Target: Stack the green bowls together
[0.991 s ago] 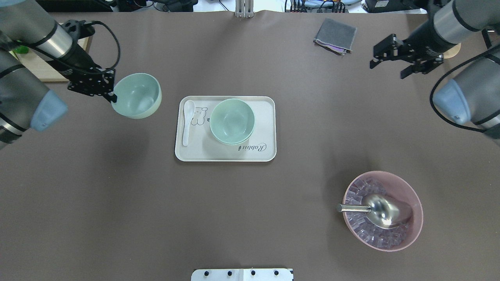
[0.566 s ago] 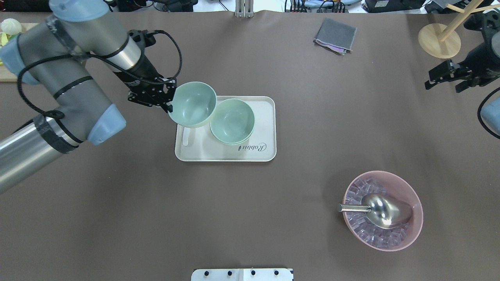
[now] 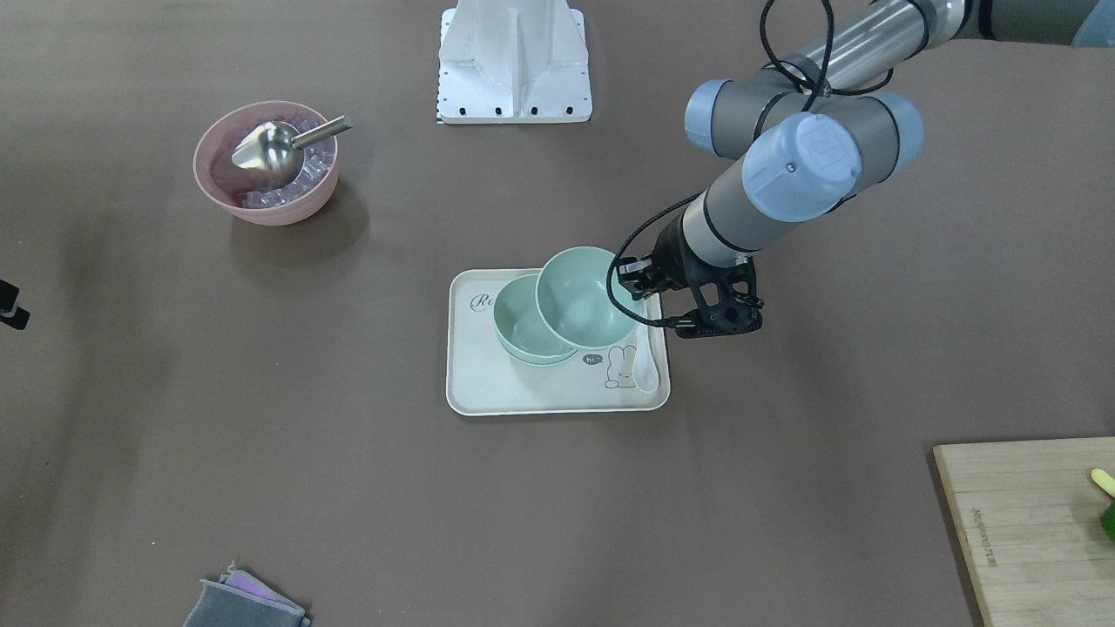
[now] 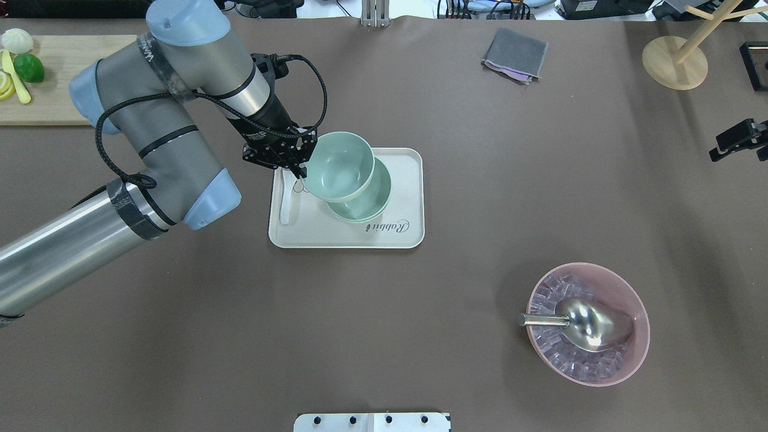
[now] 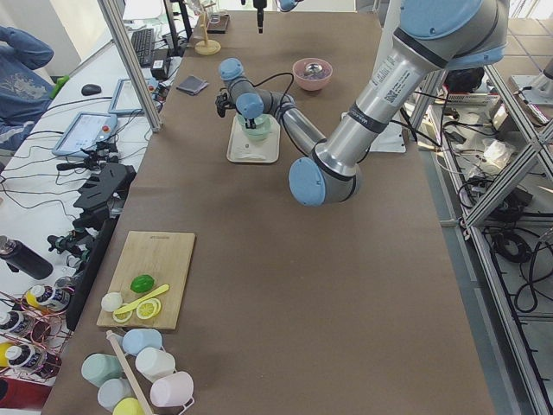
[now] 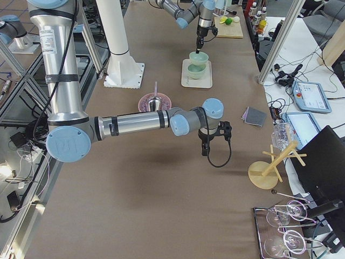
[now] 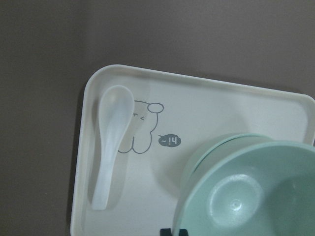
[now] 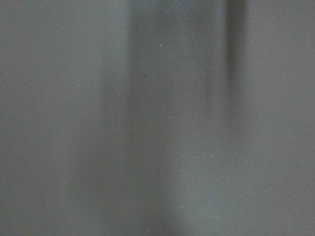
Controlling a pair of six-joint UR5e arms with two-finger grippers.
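A robotics lab: aluminium frame posts [image 5: 133,69], teach pendants [image 6: 307,97] and loose cables [image 5: 515,245] ring the table [image 5: 259,285].

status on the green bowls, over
Left hand shut on small pale mint-green plastic bowl. Bowl raised over green bowl stack on cream tray, not nested. Right hand open, far aside. Nothing between.

Soft, even overhead light leaves faint, diffuse shadows on the table [image 4: 384,336]. The metal scoop [image 4: 594,324] glints. The right wrist view is a grey, featureless blur; other views are sharp.
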